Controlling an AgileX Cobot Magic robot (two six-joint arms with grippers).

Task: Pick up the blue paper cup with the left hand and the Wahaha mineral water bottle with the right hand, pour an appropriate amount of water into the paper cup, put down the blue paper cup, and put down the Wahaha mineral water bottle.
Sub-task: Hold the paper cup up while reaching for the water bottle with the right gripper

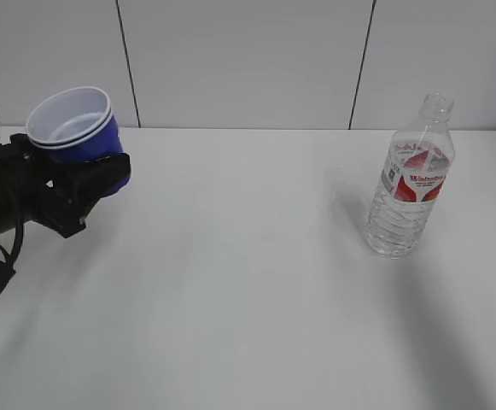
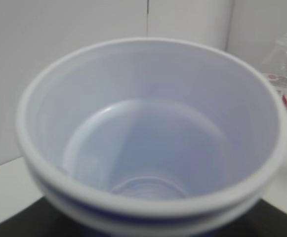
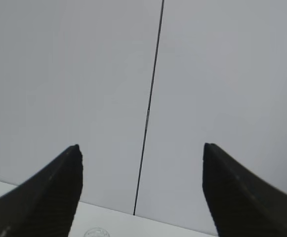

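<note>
White table [image 1: 230,299], grey panelled wall behind. My left hand [image 1: 77,192] pinches the small blue paper cup [image 1: 77,128] by its lower body, lifted off the table at far left; light, crushable, so gentle squeeze. My right hand [image 3: 141,192] stands spread, empty. Tall clear ribbed Wahaha mineral water bottle [image 1: 408,184] stands uncapped at right; slick, top-heavy when tipped, so I judge mid-body, below the label, best.

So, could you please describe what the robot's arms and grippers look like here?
The left arm is black and blocky, with black cables looping beneath it. The right gripper shows two black, wedge-shaped fingers with finely ribbed inner faces. No markings are visible.
</note>
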